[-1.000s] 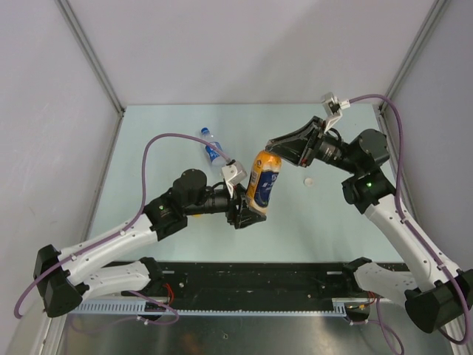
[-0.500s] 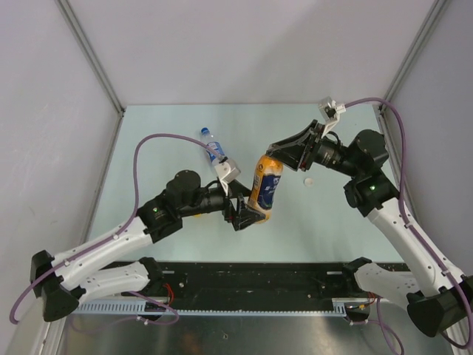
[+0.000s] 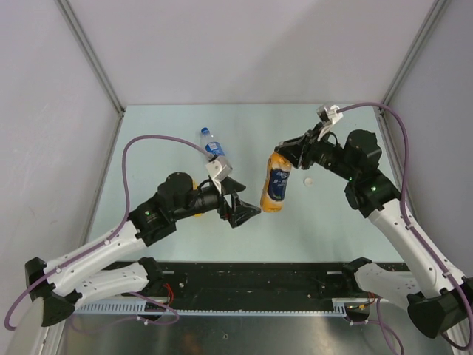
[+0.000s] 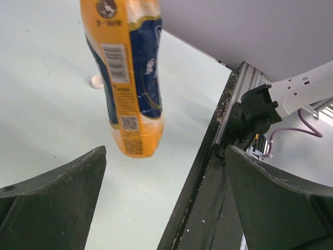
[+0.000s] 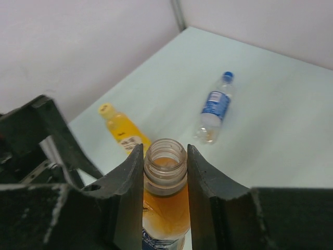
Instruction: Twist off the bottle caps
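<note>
While the right gripper (image 5: 165, 172) is clamping the threaded neck of the orange plastic bottle with the dark blue label (image 3: 276, 183), I am seeing that bottle hanging clear of the pale green table (image 3: 332, 222), mouth open and orange liquid showing just under the rim. The small pale round cap (image 3: 309, 180) is lying on the table near it, so I am judging this bottle done. The left gripper (image 3: 247, 211) is standing with its jaws wide apart and holding nothing, just beside the bottle's lower body. The step I am working on now is getting the open bottle down without spilling. I am planning to keep the neck pointing up and to lower slowly until the base is sitting flat. Only then will I part the right jaws, since a grip this high on the bottle could let the body swing. The open left gripper could be steadying the lower body if it tips. The clear plastic bottle with a blue label (image 5: 212, 107) is lying on its side farther back with its blue screw cap (image 5: 227, 76) on. The yellow plastic bottle (image 5: 125, 133) is also lying down, its yellow cap (image 5: 106, 108) on. Both are waiting.
</note>
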Tool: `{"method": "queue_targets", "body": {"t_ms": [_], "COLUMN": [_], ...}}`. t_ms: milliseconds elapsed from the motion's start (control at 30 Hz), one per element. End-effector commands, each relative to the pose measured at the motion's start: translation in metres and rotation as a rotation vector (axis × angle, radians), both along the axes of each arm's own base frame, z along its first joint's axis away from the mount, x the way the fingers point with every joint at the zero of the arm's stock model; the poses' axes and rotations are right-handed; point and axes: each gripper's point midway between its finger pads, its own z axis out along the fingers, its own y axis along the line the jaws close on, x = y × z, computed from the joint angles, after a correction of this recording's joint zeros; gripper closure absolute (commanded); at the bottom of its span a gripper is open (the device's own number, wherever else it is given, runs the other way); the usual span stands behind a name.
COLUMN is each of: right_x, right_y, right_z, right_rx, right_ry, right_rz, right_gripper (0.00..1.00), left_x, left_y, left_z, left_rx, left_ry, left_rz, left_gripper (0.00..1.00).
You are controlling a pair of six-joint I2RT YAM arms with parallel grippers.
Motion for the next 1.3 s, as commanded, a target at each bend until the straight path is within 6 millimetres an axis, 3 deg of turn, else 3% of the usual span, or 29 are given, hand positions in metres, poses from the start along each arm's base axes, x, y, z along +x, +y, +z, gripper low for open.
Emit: {"method": "queue_targets", "body": {"t_ms": [0, 300, 600, 833, 1033, 1267], "right_x": [0.033, 0.081, 0.099, 0.089, 0.070, 0.065], "right_y": [-0.020, -0.054, -0.103, -0.131, -0.142, -0.166], "right_z": [0.006, -0.005, -0.022, -0.029, -0.034, -0.042], "right_rx": [-0.050, -0.095, -0.124, -0.073, -0.089, -0.111], "right_ry": [-0.064, -0.127, -0.248, -0.346, -0.492, -0.553], "right_rz": [-0.187, -0.454, -0.586, -0.637, -0.663, -0.782], "right_gripper": [1.00, 1.00, 1.00, 1.00, 1.00, 1.00], "left_x": [0.003, 0.003, 0.005, 0.008, 0.006, 0.003], "left_y": [0.002, -0.001, -0.004, -0.011, -0.016, -0.016], "left_z": [0.010, 0.001, -0.005, -0.011, -0.012, -0.010], "left_rx": [-0.012, 0.016, 0.044, 0.075, 0.085, 0.084], "left_ry": [-0.023, -0.005, -0.008, -0.003, -0.001, -0.012], "left_rz": [0.016, 0.003, -0.005, -0.023, -0.059, -0.079], "left_gripper": [0.01, 0.01, 0.01, 0.01, 0.01, 0.00]}}
